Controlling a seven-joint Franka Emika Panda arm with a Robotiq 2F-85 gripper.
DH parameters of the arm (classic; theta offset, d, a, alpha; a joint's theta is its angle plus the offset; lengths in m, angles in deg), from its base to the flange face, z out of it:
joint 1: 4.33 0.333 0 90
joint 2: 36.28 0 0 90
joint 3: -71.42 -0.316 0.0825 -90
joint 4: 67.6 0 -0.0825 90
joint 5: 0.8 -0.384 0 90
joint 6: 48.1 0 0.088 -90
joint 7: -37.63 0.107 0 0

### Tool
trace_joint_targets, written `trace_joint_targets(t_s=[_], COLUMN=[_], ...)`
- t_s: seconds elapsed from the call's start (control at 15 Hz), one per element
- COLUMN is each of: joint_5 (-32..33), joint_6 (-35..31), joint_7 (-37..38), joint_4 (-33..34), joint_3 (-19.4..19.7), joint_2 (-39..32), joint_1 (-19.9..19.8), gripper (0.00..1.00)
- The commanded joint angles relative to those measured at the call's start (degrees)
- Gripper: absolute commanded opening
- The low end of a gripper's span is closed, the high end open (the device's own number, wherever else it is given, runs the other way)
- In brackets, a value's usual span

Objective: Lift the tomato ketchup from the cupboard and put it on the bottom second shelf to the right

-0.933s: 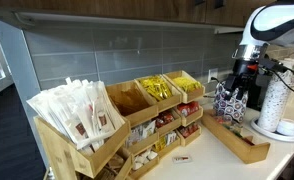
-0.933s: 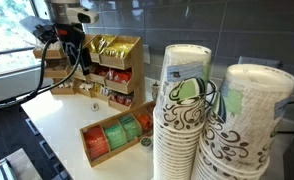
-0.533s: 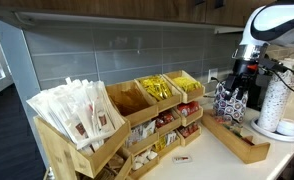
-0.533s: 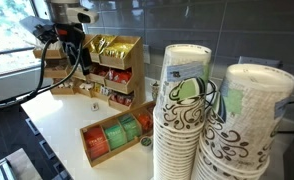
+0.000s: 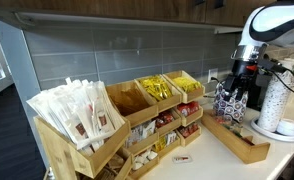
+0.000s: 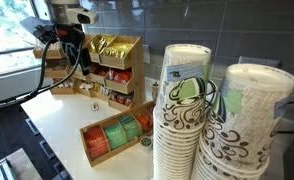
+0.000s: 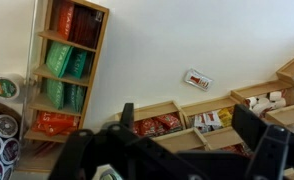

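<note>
The cupboard (image 5: 137, 125) is a light wooden rack of three stepped tiers of bins; it also shows in an exterior view (image 6: 115, 62). Red tomato ketchup sachets (image 7: 159, 124) lie in one bin in the wrist view, and red sachets show in a right-hand bin (image 5: 190, 108). My gripper (image 5: 248, 78) hangs above the counter right of the rack, in front of it in an exterior view (image 6: 71, 55). In the wrist view its two dark fingers (image 7: 187, 125) stand wide apart over the bins. It is open and holds nothing.
A low wooden tray (image 7: 99, 60) of tea packets lies beside the rack; it shows in both exterior views (image 5: 239, 143) (image 6: 95, 150). A small loose packet (image 7: 197, 79) lies on the white counter. Stacked paper cups (image 6: 202, 125) stand near the camera. Patterned cups (image 5: 227, 100) stand near the gripper.
</note>
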Motion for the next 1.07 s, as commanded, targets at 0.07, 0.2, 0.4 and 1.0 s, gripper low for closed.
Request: trace_joint_targets(t_s=[0.07, 0.2, 0.4, 1.0], joint_5=[-5.28, -9.35, -17.96, -14.07], joint_6=[-5.85, -14.51, -26.24, -22.44], joint_7=[-0.08, 2.61, -1.13, 0.71], joint_4=[-4.37, -7.79, -11.77, -9.21], joint_3=[-2.66, -4.43, -4.49, -5.26], joint_2=[-3.13, -4.91, -8.27, -7.39], joint_1=[1.02, 1.21, 4.13, 2.31], gripper=[1.00, 1.00, 1.00, 1.00])
